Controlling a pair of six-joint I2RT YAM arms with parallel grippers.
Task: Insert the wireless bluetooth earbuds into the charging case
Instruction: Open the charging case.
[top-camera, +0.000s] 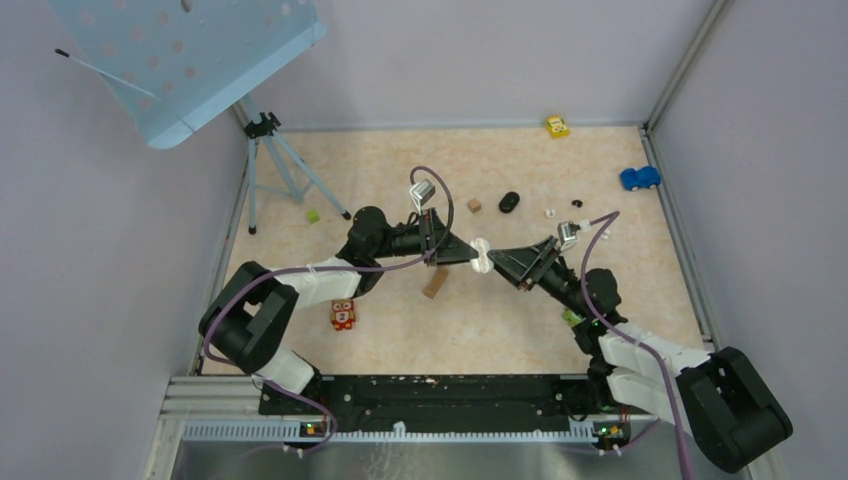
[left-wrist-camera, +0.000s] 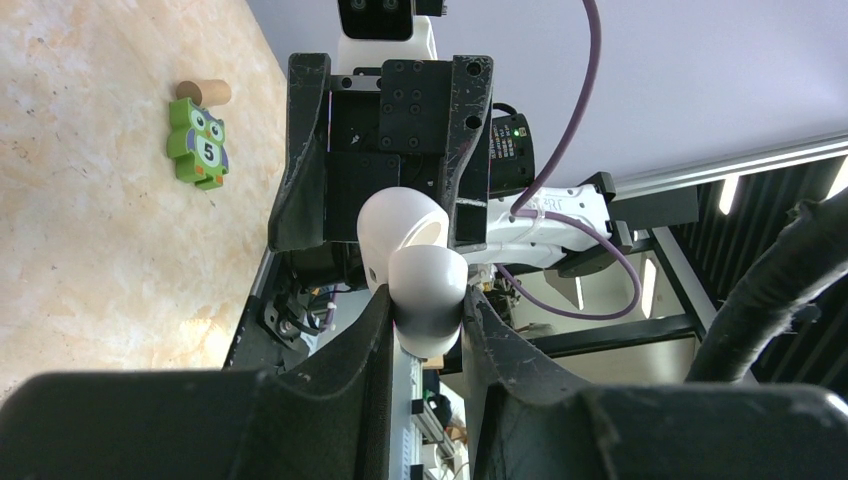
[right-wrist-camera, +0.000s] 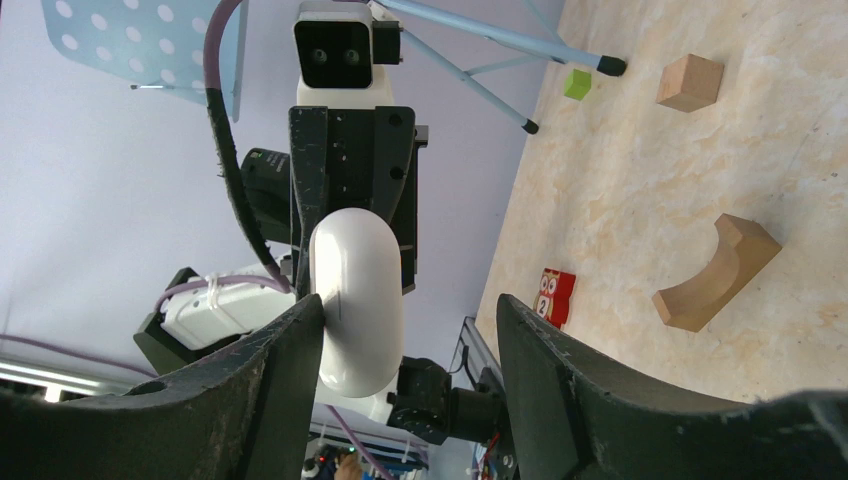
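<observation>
A white charging case (top-camera: 481, 255) hangs in the air above the middle of the table, between my two grippers. The left gripper (left-wrist-camera: 425, 305) is shut on the case (left-wrist-camera: 420, 270), whose lid stands open. From the opposite side, the right gripper (right-wrist-camera: 410, 315) stands open around the case (right-wrist-camera: 357, 300); one finger lies against it and a wide gap separates it from the other finger. A tiny white earbud (top-camera: 549, 212) and a tiny black earbud (top-camera: 577, 204) lie on the table beyond the right gripper (top-camera: 497, 262).
A black oval object (top-camera: 509, 202) and a small wooden cube (top-camera: 474, 205) lie behind the grippers. A wooden arch block (top-camera: 435, 283) sits under the left arm, a red owl tile (top-camera: 342, 314) nearer. A tripod (top-camera: 270, 150), blue car (top-camera: 639, 178) and yellow toy (top-camera: 557, 126) stand around the edges.
</observation>
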